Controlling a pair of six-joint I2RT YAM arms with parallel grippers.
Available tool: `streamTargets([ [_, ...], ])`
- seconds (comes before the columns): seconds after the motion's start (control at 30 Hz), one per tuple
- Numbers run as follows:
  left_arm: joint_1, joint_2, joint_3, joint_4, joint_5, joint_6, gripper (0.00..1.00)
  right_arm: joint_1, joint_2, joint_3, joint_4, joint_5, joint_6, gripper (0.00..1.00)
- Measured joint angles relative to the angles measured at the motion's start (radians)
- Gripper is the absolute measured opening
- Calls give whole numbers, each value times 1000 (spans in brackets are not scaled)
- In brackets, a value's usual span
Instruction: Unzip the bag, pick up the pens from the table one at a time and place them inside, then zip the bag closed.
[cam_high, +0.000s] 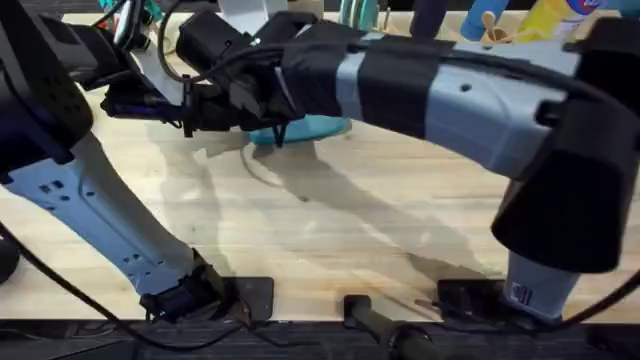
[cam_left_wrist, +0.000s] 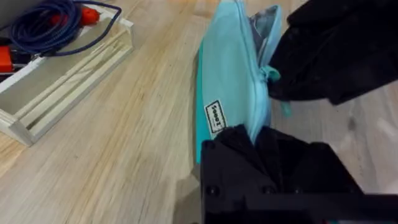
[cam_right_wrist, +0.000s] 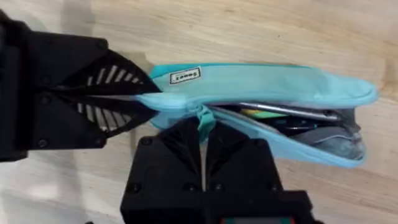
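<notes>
Right end effector (cam_right_wrist: 202, 140) pinches the zipper pull (cam_right_wrist: 203, 118), shut on it near the bag's (cam_right_wrist: 261, 84) closed end. Left end effector (cam_right_wrist: 140, 102) clamps that end's fabric. Held up on its edge, the bag runs lengthwise away from both; pens (cam_right_wrist: 292, 115) show inside its gaping mouth, so the zip-closing pull goes toward there.

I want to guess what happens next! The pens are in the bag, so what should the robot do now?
Probably slide the zipper pull along the open mouth. The right gripper pinches it, the left gripper clamps the pouch end, and the pens lie inside the gap.
</notes>
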Motion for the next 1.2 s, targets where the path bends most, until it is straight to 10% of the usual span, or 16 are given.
streamTargets([
  [1.2, -3, 0, 0, -4, 0, 0, 42, -66, -24, 47, -106, -62, -147, 32],
])
